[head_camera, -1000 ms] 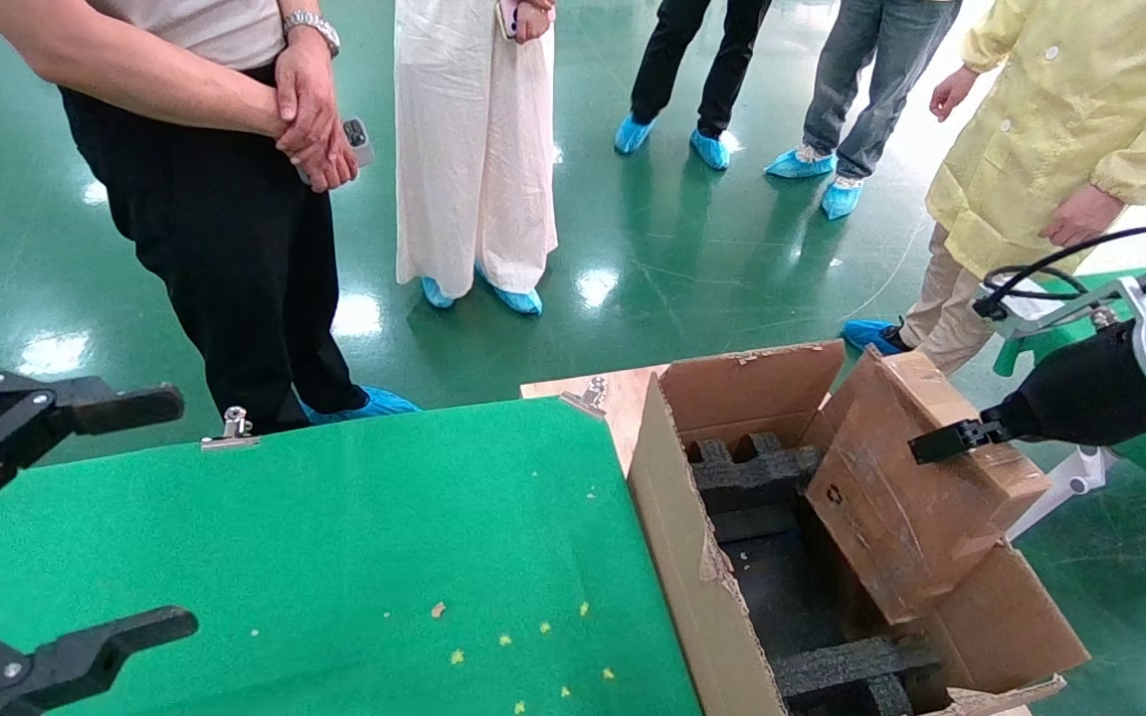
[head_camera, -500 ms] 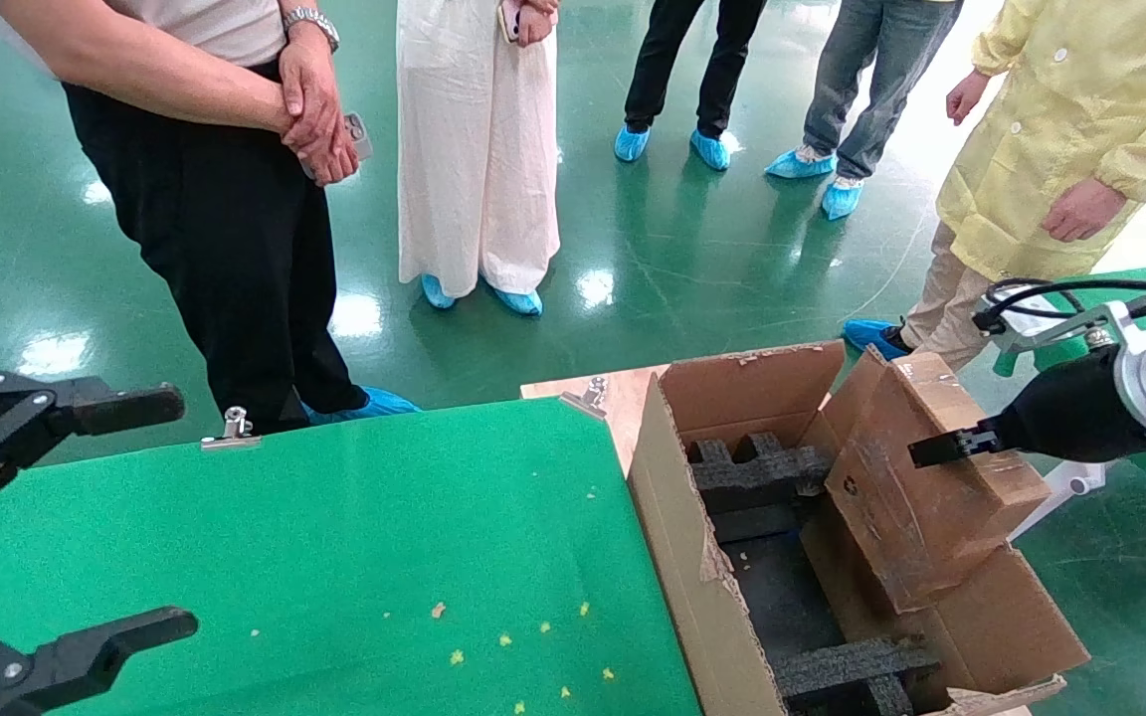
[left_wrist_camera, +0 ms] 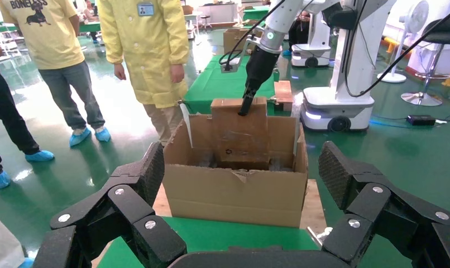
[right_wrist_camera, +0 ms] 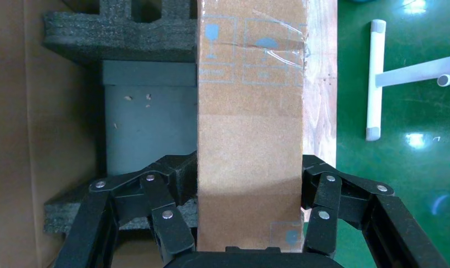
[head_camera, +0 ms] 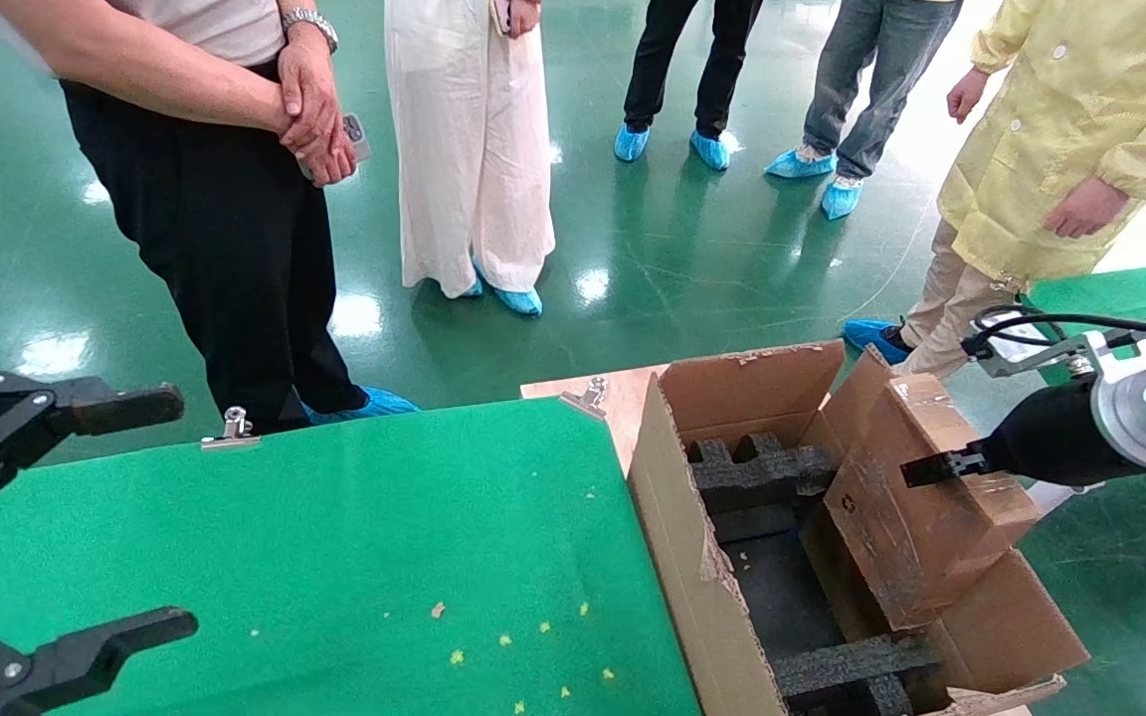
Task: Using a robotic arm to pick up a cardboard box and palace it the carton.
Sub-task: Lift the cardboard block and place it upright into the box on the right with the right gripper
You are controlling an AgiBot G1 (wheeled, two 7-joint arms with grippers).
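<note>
a: what's nearest to you right now?

b: my left gripper (head_camera: pixel 66 517). i'm keeping it parked over the near corner of the green table (head_camera: pixel 354 537), jaws spread wide and holding nothing, so it's out of the working arm's way.

a: and the working side?

b: the right gripper (right_wrist_camera: pixel 248 223) is clamping the cardboard box (head_camera: pixel 916 497) across its narrow width, one finger on each long face. i'm gripping it at the upper end so the free end can go in first.

a: where's the box sitting?

b: it's hanging tilted, its lower end already inside the carton (head_camera: pixel 692 557) on the right-hand side, leaning near the carton's right wall. below it i'm seeing black foam blocks (head_camera: pixel 752 472) at the ends and a dark floor between them. i judge that gap is the seat i'm aiming for.

a: so nearly done?

b: close, i think. the box isn't resting flat yet, and whether its low edge is touching foam i can't tell. the torn flap edges could snag it, so i'd lower it slowly.

a: anything farther out?

b: onlookers (head_camera: pixel 474 149) are standing on the green floor beyond the table, the one in the yellow coat close to my right arm.
</note>
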